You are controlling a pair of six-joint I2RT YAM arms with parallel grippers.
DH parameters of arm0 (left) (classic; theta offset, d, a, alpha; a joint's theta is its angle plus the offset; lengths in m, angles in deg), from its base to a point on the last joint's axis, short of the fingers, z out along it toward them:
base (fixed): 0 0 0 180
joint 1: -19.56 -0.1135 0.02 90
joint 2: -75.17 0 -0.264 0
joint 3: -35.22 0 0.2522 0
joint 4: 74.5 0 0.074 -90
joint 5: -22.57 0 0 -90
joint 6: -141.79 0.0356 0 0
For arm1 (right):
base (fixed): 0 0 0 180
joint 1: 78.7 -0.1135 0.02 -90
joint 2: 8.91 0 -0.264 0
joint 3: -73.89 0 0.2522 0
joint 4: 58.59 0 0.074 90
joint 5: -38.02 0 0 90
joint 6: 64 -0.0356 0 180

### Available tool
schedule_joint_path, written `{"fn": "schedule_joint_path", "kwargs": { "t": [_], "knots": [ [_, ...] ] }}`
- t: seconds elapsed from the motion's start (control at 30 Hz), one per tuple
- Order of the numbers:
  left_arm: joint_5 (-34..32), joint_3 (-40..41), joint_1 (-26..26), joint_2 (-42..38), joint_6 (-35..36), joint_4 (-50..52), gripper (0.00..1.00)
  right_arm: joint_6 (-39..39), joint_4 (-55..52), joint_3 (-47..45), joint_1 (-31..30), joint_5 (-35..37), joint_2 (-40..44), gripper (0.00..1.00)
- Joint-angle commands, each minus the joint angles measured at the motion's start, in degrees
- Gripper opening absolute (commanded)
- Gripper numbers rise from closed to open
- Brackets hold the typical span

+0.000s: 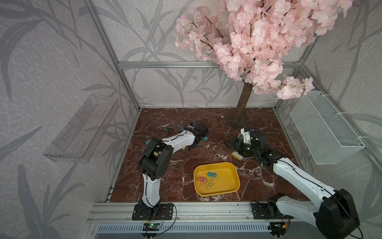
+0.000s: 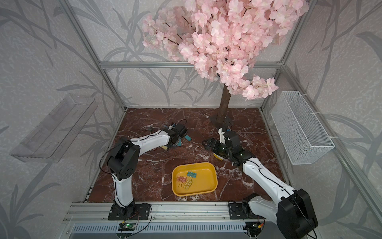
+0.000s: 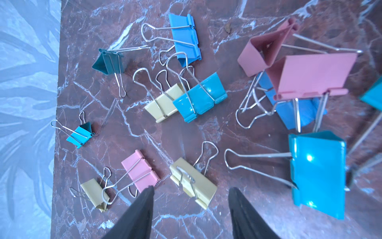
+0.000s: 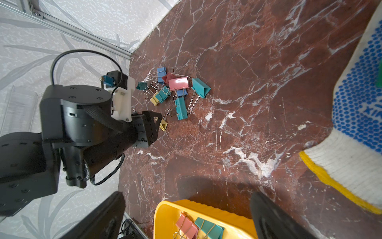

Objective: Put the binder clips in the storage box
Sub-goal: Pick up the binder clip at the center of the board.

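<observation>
Yellow tray: we see a shallow yellow plastic tray (image 1: 226, 180) on the near middle of the table, between the two arm bases; it shows in both top views (image 2: 204, 181).
Clips in the tray: three lie close together in the half nearer the left arm: a teal clip (image 1: 212, 174), a pink clip (image 1: 201, 179) and a yellow clip (image 1: 209, 184).
Loose clips: a dozen or so lie scattered on the far left part of the table (image 4: 175, 93), well apart from the tray. They are blue, teal, pink and pale yellow, and several overlap.
Left gripper: we see it (image 3: 192, 189) pointing down over the loose clips, its two dark fingers partly spread and holding nothing. A pale yellow clip (image 3: 204, 192) lies on the table between the fingertips, and a small pink clip (image 3: 140, 171) lies just beside one finger (image 3: 142, 207).
Right gripper: we see it (image 4: 187, 194) above the table just beyond the tray, spread as wide as it goes and empty. A corner of the tray (image 4: 165, 217) is in sight between its fingers.
Glove: a white work glove (image 4: 351, 155) with blue dots and a yellow cuff edge lies on the table beside the right arm's wrist.
Table: the top (image 1: 165, 175) is red-brown marble pattern with white veins.
</observation>
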Motion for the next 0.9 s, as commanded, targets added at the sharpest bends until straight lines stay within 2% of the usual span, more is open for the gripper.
{"fn": "schedule_joint_path", "kwargs": {
  "t": [0.0,0.1,0.33,0.5,0.67,0.87],
  "knots": [
    [-3.9,-1.5,-0.5,2.3,-1.1,0.7,0.56,0.0,0.7,0.6,-0.4,-0.1,0.2,0.98],
    [-3.7,-0.4,-1.1,3.0,-1.2,-1.1,0.49,0.1,0.6,0.6,-0.4,-0.2,0.0,0.98],
    [-2.1,2.2,-1.3,2.1,-1.3,-3.7,0.19,0.2,0.8,0.5,-0.4,-0.2,-0.1,0.98],
    [-0.3,4.7,-1.3,-1.3,-1.5,-4.7,0.02,1.6,2.8,0.8,-0.8,-3.5,-1.3,0.98],
    [4.0,7.7,-1.3,-8.6,-1.8,-5.8,0.0,3.2,6.9,1.0,-1.5,-8.7,-2.8,0.98],
    [12.5,9.4,1.2,-23.2,0.6,-6.7,0.0,3.3,7.6,1.7,-1.7,-10.1,-4.2,0.98]
  ]
}}
